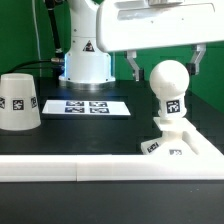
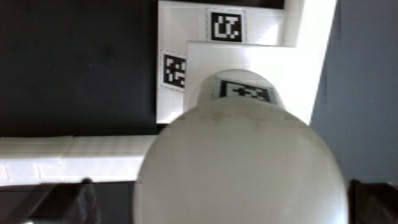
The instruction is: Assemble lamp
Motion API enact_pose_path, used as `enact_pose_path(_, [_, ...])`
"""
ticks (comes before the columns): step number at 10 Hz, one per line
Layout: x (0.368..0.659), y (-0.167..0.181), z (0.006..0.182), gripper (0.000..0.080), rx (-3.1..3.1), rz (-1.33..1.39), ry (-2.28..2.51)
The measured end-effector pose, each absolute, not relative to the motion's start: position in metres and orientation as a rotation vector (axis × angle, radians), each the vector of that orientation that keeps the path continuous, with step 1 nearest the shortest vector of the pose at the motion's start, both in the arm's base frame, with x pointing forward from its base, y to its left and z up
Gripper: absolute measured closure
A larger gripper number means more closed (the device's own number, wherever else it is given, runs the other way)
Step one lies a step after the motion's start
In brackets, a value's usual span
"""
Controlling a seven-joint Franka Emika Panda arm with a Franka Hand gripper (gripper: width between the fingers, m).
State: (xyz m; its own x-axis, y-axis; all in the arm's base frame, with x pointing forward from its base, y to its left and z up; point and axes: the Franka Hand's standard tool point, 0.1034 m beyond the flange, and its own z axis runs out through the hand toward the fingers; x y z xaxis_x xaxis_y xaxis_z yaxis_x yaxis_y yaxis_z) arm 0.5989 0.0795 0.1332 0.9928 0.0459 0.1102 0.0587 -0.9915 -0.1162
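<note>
White plastic casing tops the end effector (image 1: 166,72). Its jaws are spread wide, holding nothing, one finger on each side of the bulb's ball head and clear of it. The frame's upper edge cuts off the casing.

We count one bulb (image 1: 168,88), standing upright on one square base (image 1: 183,146) at the exterior view's right. We cannot tell how firmly it sits there. The base lies within the frame.

In the wrist view the bulb (image 2: 240,150) is a blurred mass hiding part of the base (image 2: 228,45).

One border rail (image 1: 60,169) runs just in front of the base. One marker board (image 1: 88,106) lies mid-counter (image 1: 120,128). One shade (image 1: 18,102) stands well apart, cropped at the exterior view's left.
</note>
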Motion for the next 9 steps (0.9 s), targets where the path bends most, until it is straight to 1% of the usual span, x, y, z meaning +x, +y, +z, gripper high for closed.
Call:
enact_pose_path(4, [0.5988,0.0879,0.1235,0.0101,-3.015,-0.143,-0.087])
enact_pose_path(6, [0.5985,0.0884,0.1220,0.0101,-3.016,-0.139,-0.079])
enact_pose_path(7, [0.5988,0.0886,0.1223,0.0225,-3.015,-0.140,-0.080])
enact_pose_path(9, [0.5988,0.0884,0.1223,0.0223,-3.015,-0.140,-0.080])
